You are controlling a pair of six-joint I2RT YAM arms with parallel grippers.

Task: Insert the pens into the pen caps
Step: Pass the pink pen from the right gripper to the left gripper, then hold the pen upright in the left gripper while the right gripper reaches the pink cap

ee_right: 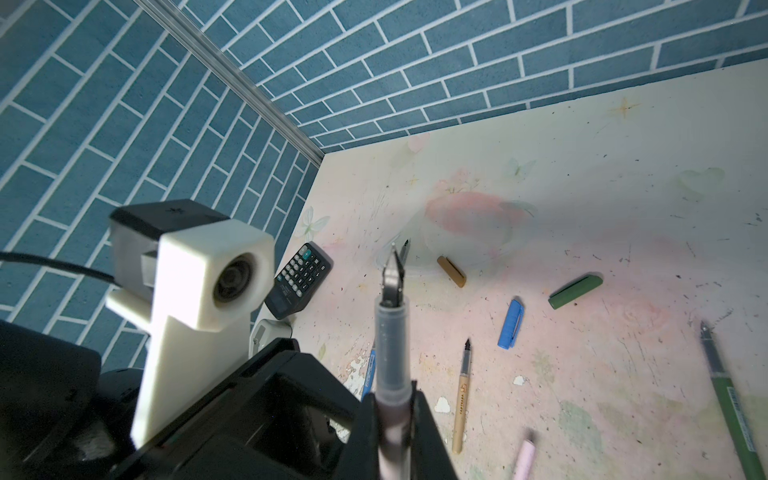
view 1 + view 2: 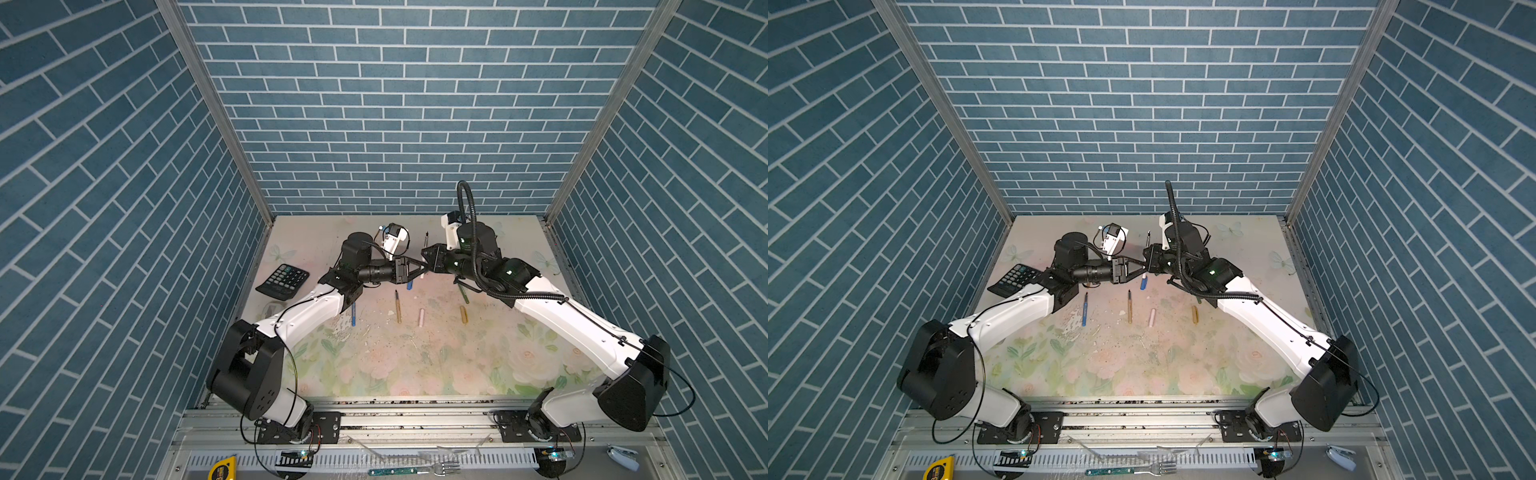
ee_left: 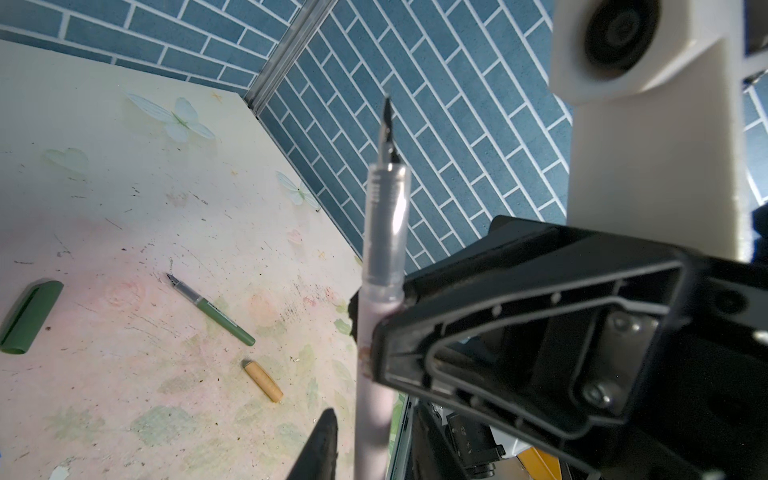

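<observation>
Right tool [image 1: 392,419] clamps one pink pen [image 1: 390,357] upright; left tool [image 2: 422,272] straddles it, gap showing. Three more pens [image 1: 461,395] and five caps [image 1: 511,324] lie on the counter [image 2: 415,365].

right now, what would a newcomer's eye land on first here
The left pincer and right pincer meet tip to tip above the back middle of the table. The right one is clamped on a pink pen that stands nib up. In front of them a blue pen, a gold pen, a pink cap and a gold cap lie in a loose row, and a calculator sits at the left edge.
</observation>
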